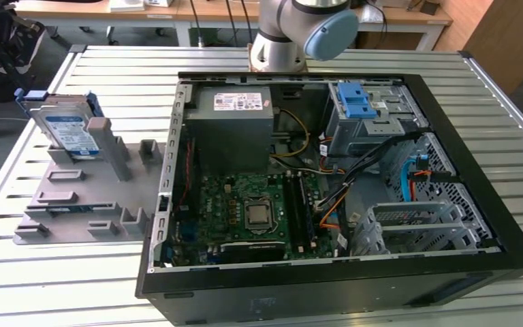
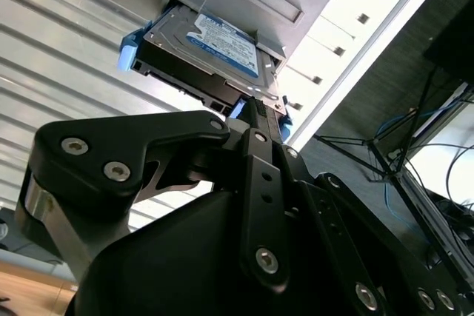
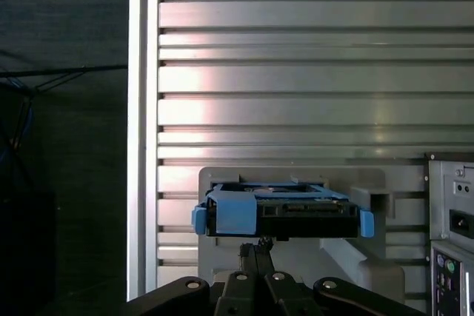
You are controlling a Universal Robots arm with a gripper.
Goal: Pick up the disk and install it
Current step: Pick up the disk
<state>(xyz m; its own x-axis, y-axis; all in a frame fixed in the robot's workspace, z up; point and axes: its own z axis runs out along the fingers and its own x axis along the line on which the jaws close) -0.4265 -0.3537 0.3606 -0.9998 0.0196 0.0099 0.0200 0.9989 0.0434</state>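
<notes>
The disk (image 1: pixel 69 129) is a silver hard drive with a white-and-blue label in a blue carrier frame. It stands on edge in a grey holder (image 1: pixel 71 197) on the exterior view's left. In both wrist views the disk (image 2: pixel 222 38) (image 3: pixel 281 209) sits in that holder, ahead of my gripper (image 2: pixel 249 103) (image 3: pixel 256 246) and apart from it. The black fingers are pressed together with nothing between them. In the exterior view the arm (image 1: pixel 302 30) stands at the table's far edge.
An open black computer case (image 1: pixel 479 170) lies on the slatted metal table (image 1: pixel 25 272), on the holder's right in the exterior view. Inside are a grey power supply box (image 1: pixel 234 129), a motherboard (image 1: pixel 252 211), cables and a drive cage with a blue bracket (image 1: pixel 357 102).
</notes>
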